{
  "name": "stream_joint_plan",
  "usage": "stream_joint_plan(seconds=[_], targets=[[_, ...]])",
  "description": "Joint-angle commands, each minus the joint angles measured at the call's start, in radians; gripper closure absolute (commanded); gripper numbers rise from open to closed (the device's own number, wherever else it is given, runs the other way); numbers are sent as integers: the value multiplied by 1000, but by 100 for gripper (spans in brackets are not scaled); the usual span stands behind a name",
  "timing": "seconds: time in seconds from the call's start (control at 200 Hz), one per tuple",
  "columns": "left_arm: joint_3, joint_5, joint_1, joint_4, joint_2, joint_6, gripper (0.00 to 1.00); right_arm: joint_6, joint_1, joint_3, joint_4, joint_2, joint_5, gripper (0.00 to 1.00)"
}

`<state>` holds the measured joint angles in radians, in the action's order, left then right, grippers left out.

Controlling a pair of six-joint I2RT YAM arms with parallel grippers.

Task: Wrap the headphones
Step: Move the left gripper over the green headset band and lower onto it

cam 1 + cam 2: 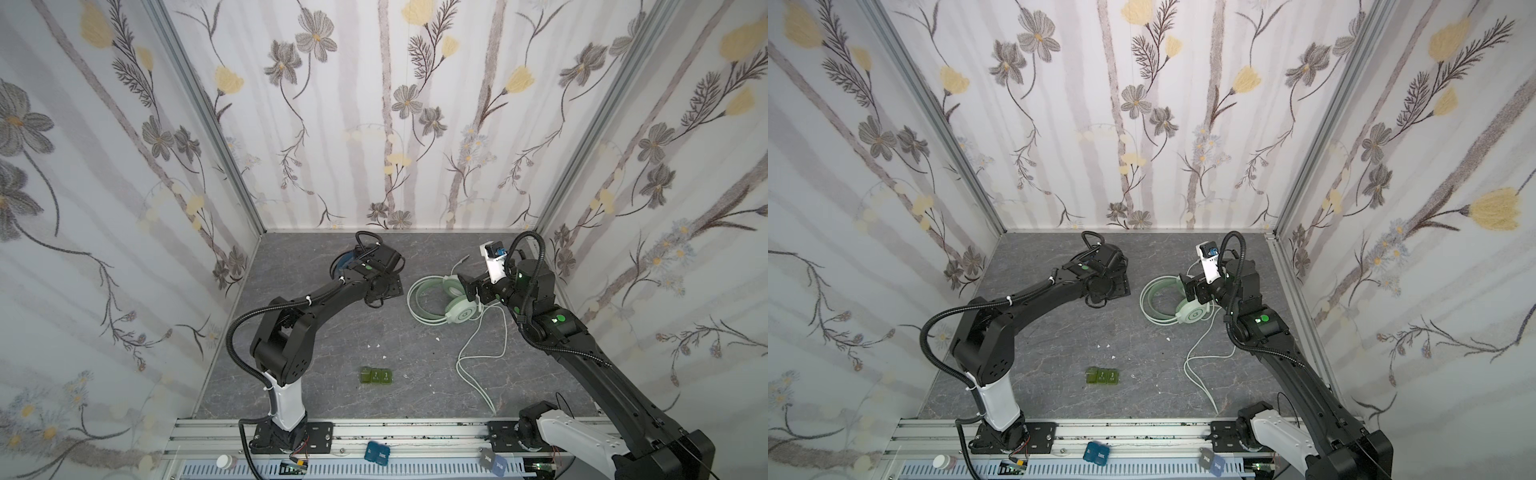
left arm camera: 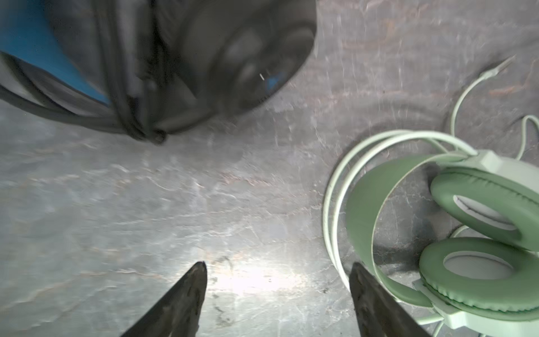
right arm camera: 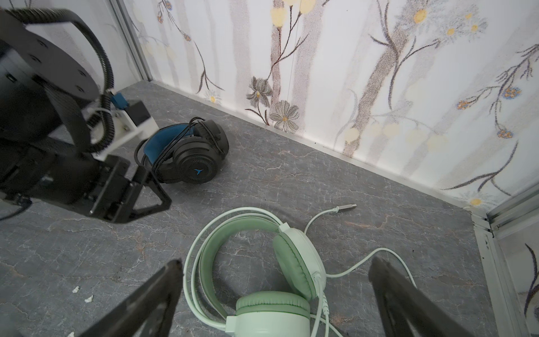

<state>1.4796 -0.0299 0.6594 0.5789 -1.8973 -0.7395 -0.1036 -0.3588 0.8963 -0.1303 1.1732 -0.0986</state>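
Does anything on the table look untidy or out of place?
Yes. The pale cable of the mint-green headset sprawls loose across the table, while the black headset has its cable wound around it. Small white scraps lie mid-table.

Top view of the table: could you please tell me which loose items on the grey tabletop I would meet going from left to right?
Black headset → small green blocks → mint-green headset.

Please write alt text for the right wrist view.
A pale mint-green over-ear headset lies on the grey marbled table under the open right claw, its whitish cable loose. Behind, a black headset with blue headband has its black cable wound round it.
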Motion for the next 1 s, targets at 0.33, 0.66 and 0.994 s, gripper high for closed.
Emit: stream_joint_plan(seconds=[0.33,0.66,0.994], targets=[[206,-13,96,47,-252,-166,13,5,7,-83,40,-115,20,0],[213,-21,113,56,-319,-185,38,-2,9,-72,52,-101,9,0],[106,-92,110,73,-232,-157,74,-2,9,-80,52,-110,5,0]])
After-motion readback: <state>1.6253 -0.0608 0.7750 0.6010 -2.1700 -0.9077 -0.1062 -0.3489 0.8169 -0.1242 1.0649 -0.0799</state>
